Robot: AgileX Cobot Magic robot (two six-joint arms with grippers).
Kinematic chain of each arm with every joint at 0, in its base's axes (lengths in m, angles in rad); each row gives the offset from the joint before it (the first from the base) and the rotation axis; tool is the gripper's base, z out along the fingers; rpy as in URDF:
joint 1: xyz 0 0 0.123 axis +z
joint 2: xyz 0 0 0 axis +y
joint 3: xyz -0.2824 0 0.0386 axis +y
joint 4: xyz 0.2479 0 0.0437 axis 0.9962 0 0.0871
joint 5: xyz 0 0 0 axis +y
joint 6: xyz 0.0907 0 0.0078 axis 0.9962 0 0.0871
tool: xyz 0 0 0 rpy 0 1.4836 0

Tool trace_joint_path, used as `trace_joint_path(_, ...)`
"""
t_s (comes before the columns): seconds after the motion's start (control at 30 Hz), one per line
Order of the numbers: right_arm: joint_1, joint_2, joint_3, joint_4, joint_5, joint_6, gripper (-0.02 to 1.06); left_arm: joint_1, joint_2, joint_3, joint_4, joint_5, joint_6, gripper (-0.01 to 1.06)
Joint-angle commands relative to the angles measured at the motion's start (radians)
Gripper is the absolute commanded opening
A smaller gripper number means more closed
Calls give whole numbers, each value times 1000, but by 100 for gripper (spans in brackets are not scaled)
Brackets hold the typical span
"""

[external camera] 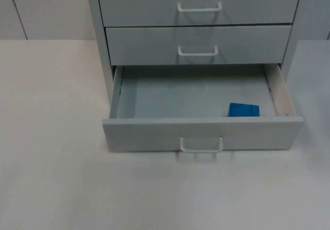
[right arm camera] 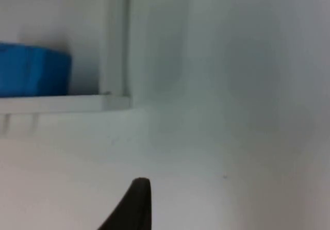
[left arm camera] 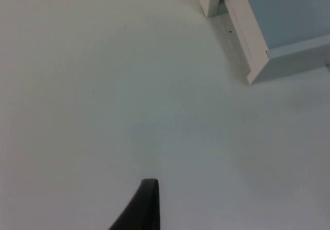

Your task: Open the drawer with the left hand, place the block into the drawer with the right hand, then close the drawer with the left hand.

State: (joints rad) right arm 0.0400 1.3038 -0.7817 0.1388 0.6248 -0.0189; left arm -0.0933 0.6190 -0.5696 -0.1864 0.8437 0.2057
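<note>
Top view: a pale grey three-drawer cabinet (external camera: 196, 13) stood at the far edge of the white worktop (external camera: 51, 137), its bottom drawer (external camera: 201, 132) pulled fully out, with a small blue rectangular block (external camera: 243, 110) lying inside at the front right corner, against the front panel. Left wrist view: the left gripper (left arm camera: 142, 209) hung over bare worktop near the open drawer's front left corner (left arm camera: 258, 67); whether it was spread or pressed together could not be told. Right wrist view: the right gripper (right arm camera: 131, 207) hung over the worktop just outside the drawer's front right corner, the block (right arm camera: 33, 69) sitting behind the drawer's front panel, the gripper's state likewise impossible to tell.
</note>
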Motion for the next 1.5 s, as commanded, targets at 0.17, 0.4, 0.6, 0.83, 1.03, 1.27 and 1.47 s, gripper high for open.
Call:
trace_joint_path(0.17, -238, -63, 5, 189, 107, -244, 105, 2, -6, 2, -14, -15, 7, 105)
trace_joint_path(0.4, -274, -126, 5, 67, 201, -243, 105, 2, -4, 2, -27, -15, 26, 105)
trace_joint_path(0.6, -272, -176, 5, -51, 216, -126, 105, 2, 2, 2, -41, -15, 38, 105)
trace_joint_path(0.83, -101, -184, 5, -178, 209, -35, 105, 2, 2, 2, -41, -34, 40, 105)
trace_joint_path(1.03, 23, -182, 5, -261, 182, 90, 105, 2, 2, 2, -41, -34, 40, 102)
trace_joint_path(1.27, 29, -182, 5, -196, 171, 90, 105, 2, 2, 2, -74, -87, 41, 48)
trace_joint_path(1.47, 29, -182, 5, -185, 189, 90, 105, 2, 46, -8, -249, -137, 235, 0)
